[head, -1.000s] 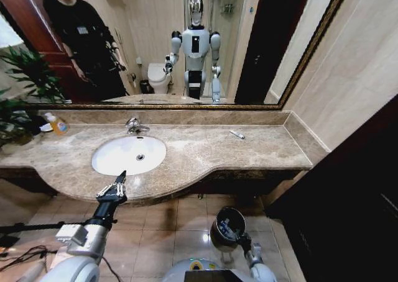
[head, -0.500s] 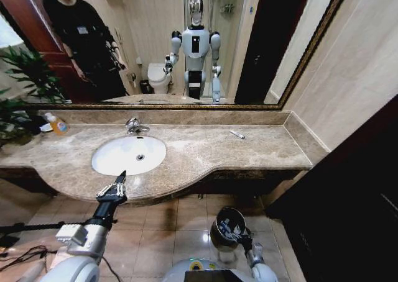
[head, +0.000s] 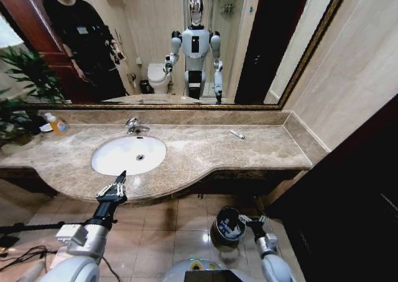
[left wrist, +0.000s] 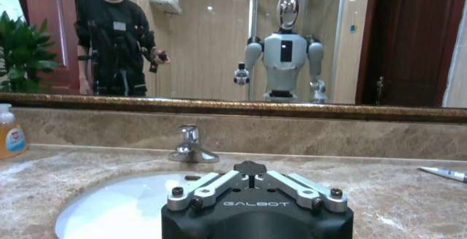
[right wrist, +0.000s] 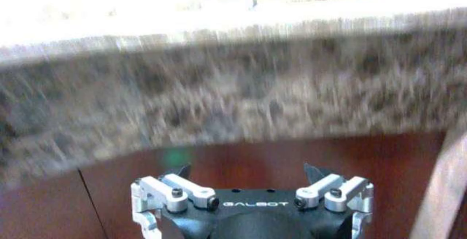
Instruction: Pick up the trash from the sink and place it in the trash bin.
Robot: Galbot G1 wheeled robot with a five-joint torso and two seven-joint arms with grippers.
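Black right gripper [head: 252, 219] fingers spread, empty

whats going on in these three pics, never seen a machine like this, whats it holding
It is a wheeled robot with two arms, its upper body seen in the mirror. One picture looks down from its head; the other two come from cameras on its wrists. The left gripper hangs at the counter's front edge by the white sink, fingers together, holding nothing. The right gripper is low, beside the black trash bin on the floor, fingers spread and empty; pale bits of trash lie in the bin. On the counter are a tap, a soap bottle and a small white tube.
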